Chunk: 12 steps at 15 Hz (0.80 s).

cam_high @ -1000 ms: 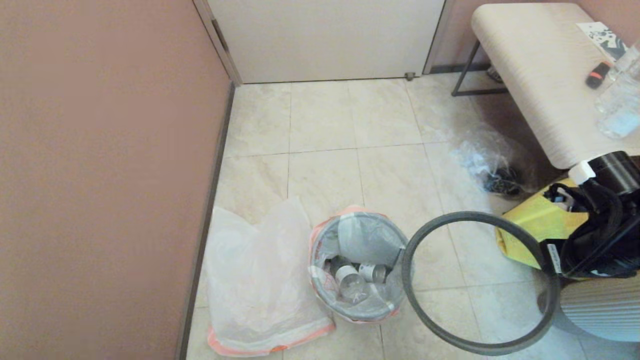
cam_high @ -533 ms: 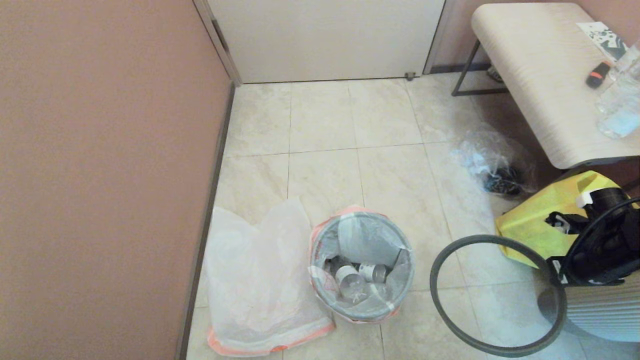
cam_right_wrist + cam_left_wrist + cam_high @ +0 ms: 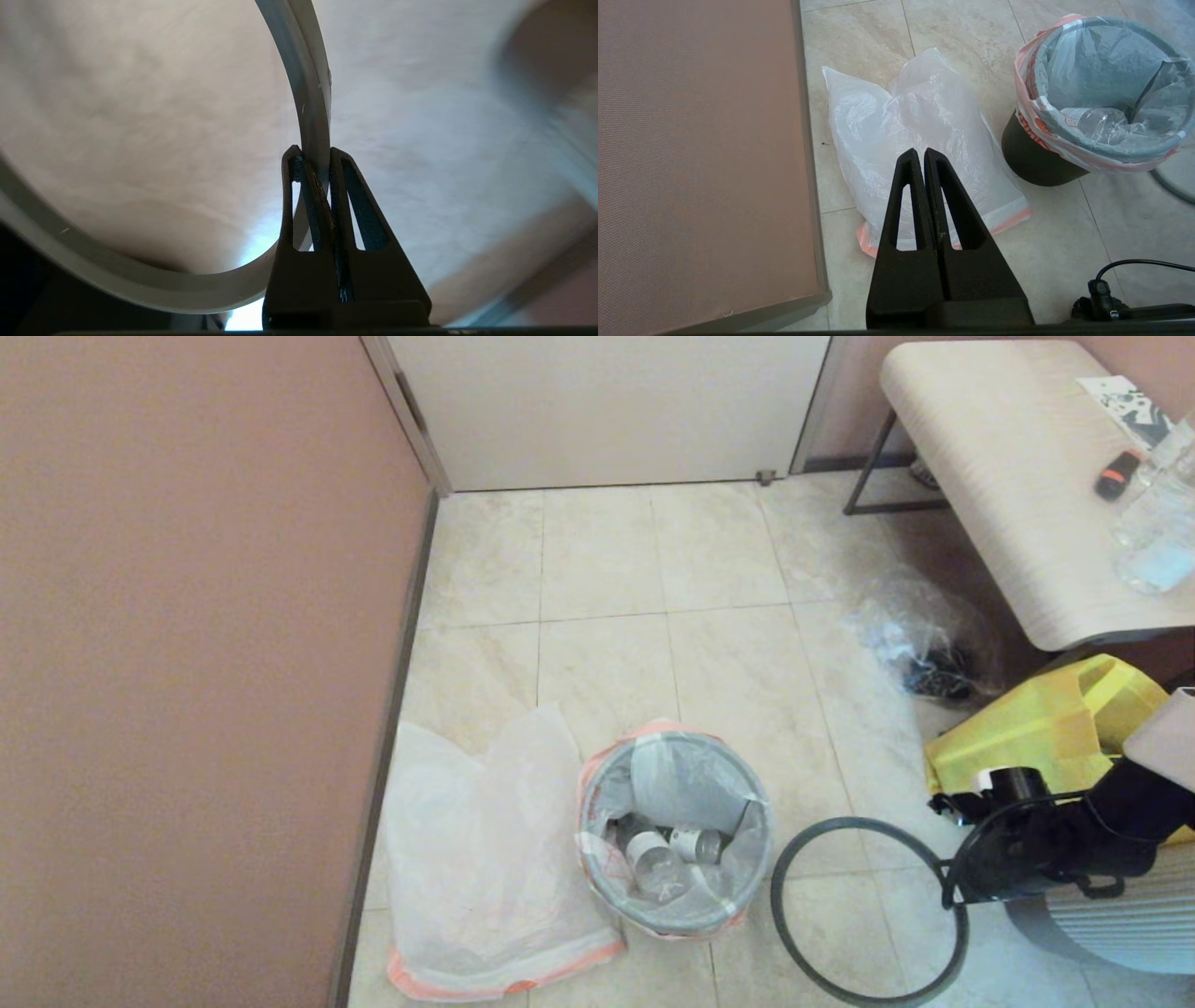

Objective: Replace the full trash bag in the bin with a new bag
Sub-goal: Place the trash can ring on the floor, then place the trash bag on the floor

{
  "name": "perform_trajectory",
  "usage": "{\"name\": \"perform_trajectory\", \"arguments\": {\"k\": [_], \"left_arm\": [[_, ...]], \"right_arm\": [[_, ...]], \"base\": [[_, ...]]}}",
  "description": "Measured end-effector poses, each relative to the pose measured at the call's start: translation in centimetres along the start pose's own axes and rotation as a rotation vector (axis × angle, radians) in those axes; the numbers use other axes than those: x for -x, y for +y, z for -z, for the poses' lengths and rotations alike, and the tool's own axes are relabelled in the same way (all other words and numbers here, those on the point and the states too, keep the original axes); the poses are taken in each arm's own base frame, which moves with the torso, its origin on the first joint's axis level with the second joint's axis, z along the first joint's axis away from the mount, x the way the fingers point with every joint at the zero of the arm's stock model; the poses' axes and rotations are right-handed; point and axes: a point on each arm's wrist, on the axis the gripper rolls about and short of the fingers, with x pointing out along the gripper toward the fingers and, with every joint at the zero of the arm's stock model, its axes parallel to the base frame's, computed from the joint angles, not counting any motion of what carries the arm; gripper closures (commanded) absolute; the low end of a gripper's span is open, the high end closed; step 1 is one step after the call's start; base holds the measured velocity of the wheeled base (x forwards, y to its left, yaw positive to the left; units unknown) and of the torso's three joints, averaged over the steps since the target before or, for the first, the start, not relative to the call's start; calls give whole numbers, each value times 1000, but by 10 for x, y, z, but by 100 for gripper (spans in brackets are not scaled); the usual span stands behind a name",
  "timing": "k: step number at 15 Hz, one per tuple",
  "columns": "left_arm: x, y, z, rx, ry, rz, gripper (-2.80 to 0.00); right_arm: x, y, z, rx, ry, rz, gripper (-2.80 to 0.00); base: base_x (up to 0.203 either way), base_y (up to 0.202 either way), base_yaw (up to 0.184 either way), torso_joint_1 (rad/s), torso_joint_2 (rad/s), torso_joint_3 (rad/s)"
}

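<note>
Head view: the small round black waste bin [image 3: 674, 835], lined with a full bag, stands on tile. Right gripper [image 3: 954, 885], fingers clenched on the thin dark grey hoop [image 3: 845, 915], holds it just right of the bin, apart from it. Left gripper [image 3: 920, 156], fingers closed on nothing, hangs over the crumpled clear bag [image 3: 485, 868] left of the bin.

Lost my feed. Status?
Right gripper shut on thin dark grey hoop, beside round black bin. Left gripper shut, idle. Full bag not yet removed.

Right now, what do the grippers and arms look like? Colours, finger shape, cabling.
Both grippers have matte black, wedge-shaped fingers tapering to tips, each with a long slot cut through it: left gripper, right gripper. In the head view the right arm's wrist is black with looped black cables and a small white part, and the link behind is pale.
</note>
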Motion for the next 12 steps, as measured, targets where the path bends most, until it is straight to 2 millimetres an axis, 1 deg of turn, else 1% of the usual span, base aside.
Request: {"name": "perform_trajectory", "arguments": {"k": [2, 4, 6, 8, 9, 11, 12], "left_arm": [[0, 0, 0, 0, 0, 0, 0], [0, 0, 0, 0, 0, 0, 0], [0, 0, 0, 0, 0, 0, 0], [0, 0, 0, 0, 0, 0, 0], [0, 0, 0, 0, 0, 0, 0], [0, 0, 0, 0, 0, 0, 0], [0, 0, 0, 0, 0, 0, 0]], "right_arm": [[-8, 6, 6, 0, 7, -7, -280], [-5, 10, 12, -16, 22, -11, -280], [7, 13, 21, -14, 43, -5, -280], [22, 14, 28, -16, 49, 3, -280], [32, 17, 29, -26, 36, -22, -280], [49, 31, 27, -74, 0, -117, -280], [56, 39, 25, -102, -11, -162, -130]], "base": [[0, 0, 0, 0, 0, 0], [0, 0, 0, 0, 0, 0], [0, 0, 0, 0, 0, 0], [0, 0, 0, 0, 0, 0], [0, 0, 0, 0, 0, 0], [0, 0, 0, 0, 0, 0], [0, 0, 0, 0, 0, 0]]}}
